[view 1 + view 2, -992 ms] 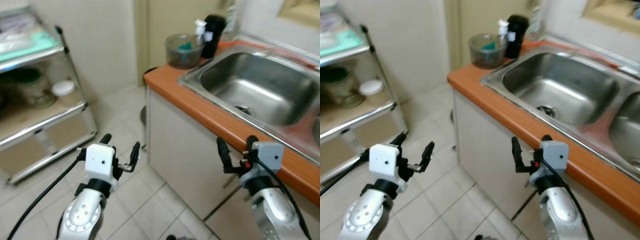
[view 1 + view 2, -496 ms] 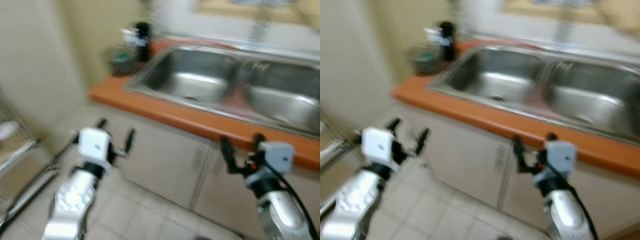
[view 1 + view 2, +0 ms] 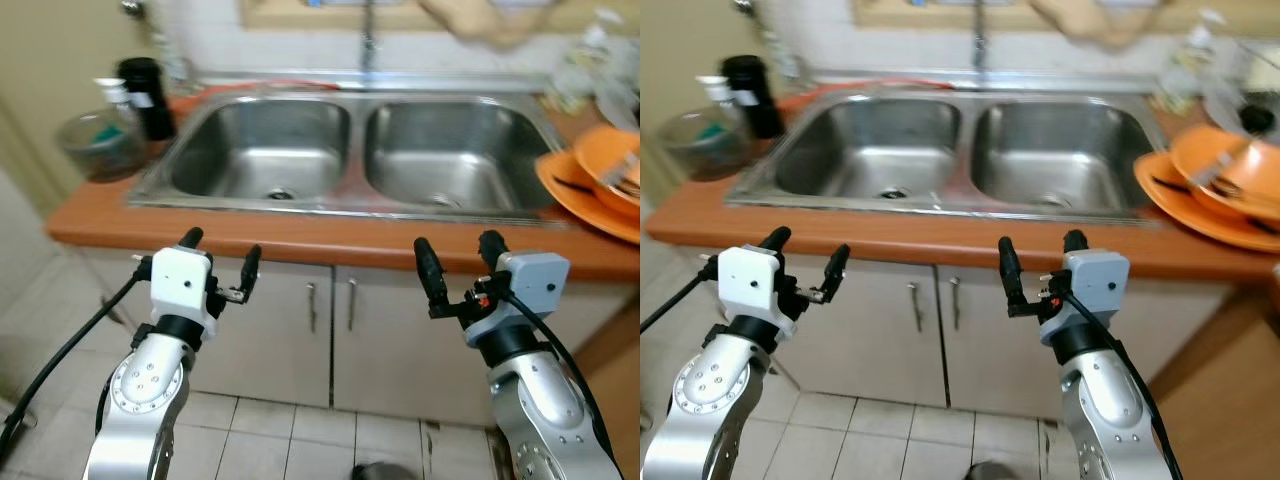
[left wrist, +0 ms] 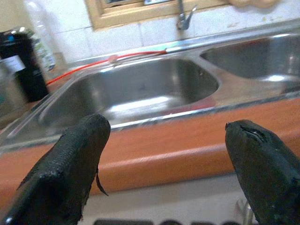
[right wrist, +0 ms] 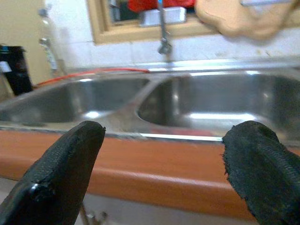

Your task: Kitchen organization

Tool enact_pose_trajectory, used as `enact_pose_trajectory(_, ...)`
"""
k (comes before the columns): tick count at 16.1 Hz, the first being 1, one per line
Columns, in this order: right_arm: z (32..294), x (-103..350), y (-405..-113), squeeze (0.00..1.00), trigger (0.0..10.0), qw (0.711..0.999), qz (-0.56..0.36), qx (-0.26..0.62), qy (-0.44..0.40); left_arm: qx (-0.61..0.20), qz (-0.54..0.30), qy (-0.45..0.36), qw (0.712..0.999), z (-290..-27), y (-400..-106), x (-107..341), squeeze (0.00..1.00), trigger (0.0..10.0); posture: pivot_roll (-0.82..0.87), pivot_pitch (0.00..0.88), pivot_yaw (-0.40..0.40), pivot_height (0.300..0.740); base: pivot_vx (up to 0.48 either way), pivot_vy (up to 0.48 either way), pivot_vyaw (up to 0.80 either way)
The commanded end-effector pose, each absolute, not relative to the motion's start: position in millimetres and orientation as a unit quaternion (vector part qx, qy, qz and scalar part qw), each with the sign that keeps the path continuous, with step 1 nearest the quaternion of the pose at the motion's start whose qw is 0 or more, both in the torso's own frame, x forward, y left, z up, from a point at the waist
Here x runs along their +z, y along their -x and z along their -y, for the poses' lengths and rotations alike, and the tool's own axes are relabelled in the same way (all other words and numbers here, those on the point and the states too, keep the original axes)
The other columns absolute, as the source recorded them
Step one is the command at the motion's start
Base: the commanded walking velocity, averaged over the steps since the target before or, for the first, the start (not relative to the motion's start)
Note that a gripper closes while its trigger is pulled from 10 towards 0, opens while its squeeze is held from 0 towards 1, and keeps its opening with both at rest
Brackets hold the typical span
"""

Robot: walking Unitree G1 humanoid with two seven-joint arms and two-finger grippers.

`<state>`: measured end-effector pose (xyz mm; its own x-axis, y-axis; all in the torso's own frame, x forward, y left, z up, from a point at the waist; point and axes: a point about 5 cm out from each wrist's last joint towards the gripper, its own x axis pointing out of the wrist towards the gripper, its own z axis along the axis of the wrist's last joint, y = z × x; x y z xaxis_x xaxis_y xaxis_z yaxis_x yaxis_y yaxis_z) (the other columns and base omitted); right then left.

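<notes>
A double stainless sink (image 3: 358, 150) is set in an orange counter (image 3: 330, 245), straight ahead of me. At its right end lie stacked orange plates (image 3: 570, 190) with an orange bowl (image 3: 608, 160) holding utensils. My left gripper (image 3: 221, 250) is open and empty, held in front of the counter edge below the left basin. The right gripper (image 3: 455, 245) is also open and empty, level with the counter edge below the right basin. In the wrist views the left gripper (image 4: 171, 140) and right gripper (image 5: 164, 136) frame the basins between black fingertips (image 4: 70, 164).
A black bottle (image 3: 145, 98) and a glass bowl (image 3: 95, 145) stand on the counter's left end. A faucet (image 3: 368, 40) rises behind the sink's divider. Pale cabinet doors (image 3: 300, 350) with two handles hang below, above a tiled floor (image 3: 300, 440).
The camera has swung right, from the metal shelf rack and the counter's corner to face the sink squarely. Both grippers stay open and empty.
</notes>
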<state>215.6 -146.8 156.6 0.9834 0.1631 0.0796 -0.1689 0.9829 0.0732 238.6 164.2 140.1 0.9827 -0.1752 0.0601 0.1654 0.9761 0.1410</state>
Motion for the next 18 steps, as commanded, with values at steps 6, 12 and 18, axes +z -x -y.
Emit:
enact_pose_trajectory(6,153,158,-223,1.00,10.0,0.998,0.018,0.060,-0.015,-0.043,0.053,0.005,0.998,-171,-240,154,0.00,10.0,-0.12,0.000,0.014,0.740,0.000,0.000,-0.53)
enact_pose_trajectory(12,146,160,-230,1.00,10.0,0.996,0.000,0.089,0.014,-0.023,0.036,-0.042,0.998,-172,-238,151,0.00,10.0,-0.15,0.000,0.035,0.740,0.000,0.000,-0.26)
enact_pose_trajectory(18,163,157,-228,1.00,10.0,1.000,-0.005,0.027,0.015,-0.068,0.038,-0.061,0.995,-149,-239,155,0.00,10.0,-0.09,0.000,0.044,0.740,0.000,0.000,-0.77)
